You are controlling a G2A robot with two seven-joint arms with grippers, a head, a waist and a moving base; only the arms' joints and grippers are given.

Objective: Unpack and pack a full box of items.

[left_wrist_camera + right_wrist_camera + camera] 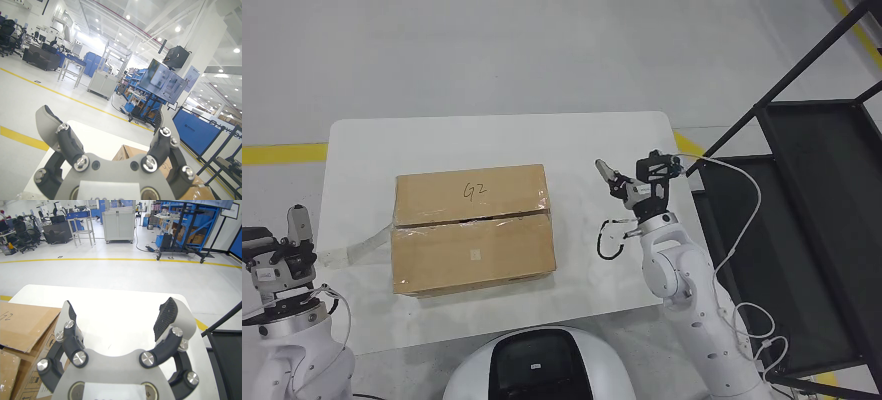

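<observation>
White table (pixel 502 140) with rounded corners stands on a pale workshop floor that has yellow lines painted on it. Beside the table, on the right, is a black metal rack (pixel 812 200).

On the table, a little left of the middle, lies the cardboard box (pixel 470 228). Its top flaps are folded shut and meet along one seam that runs from left to right. At the right end of the seam the far flap sits slightly above the near one. The far flap carries a short handwritten mark in dark pen, and the near flap has a small printed mark. In the right wrist view the side of the box shows printed handling symbols. A strip of clear tape (pixel 360 246) hangs off the box's left side onto the table.

The right gripper (pixel 634 170) hovers above the table just right of the box, with its fingers spread wide and nothing between them. The left gripper (pixel 277 242) is by the near left corner of the table, well apart from the box, also spread and holding nothing.
</observation>
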